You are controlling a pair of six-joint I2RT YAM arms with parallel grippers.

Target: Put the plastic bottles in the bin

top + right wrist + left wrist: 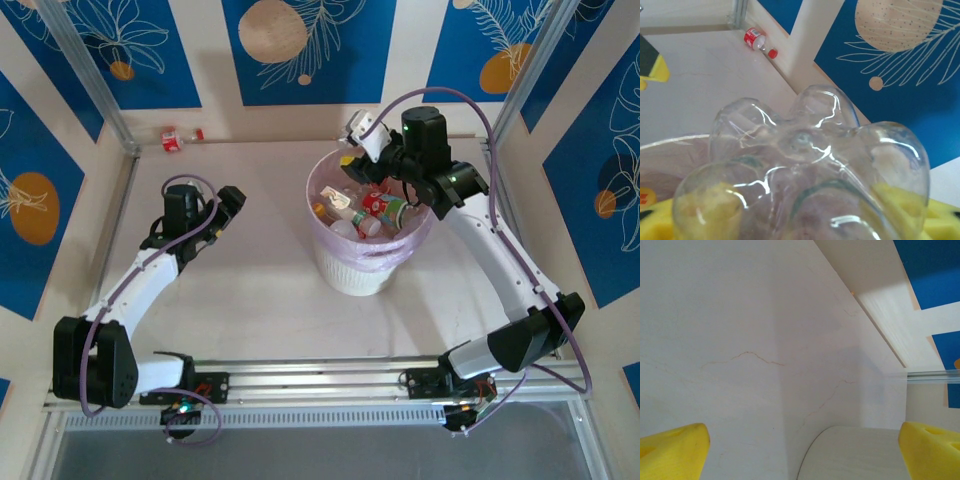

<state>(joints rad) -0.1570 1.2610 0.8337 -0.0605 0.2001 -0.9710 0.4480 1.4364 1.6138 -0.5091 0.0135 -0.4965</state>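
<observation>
While the right gripper [368, 172] is held above the bin [350, 275], a clear bottle [805, 150] is between its yellow pads [940, 220]; more bottles [378, 210] are seen inside the bin; the left gripper [228, 205] is spread wide over the table [270, 300], nothing gripped; a red-labelled bottle [180, 138] is seen by the far wall.

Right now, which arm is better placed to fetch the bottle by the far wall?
Left. The left gripper is open, empty and on the same side as the far bottle; the right gripper is over the bin, with a clear bottle between its opening fingers.
</observation>
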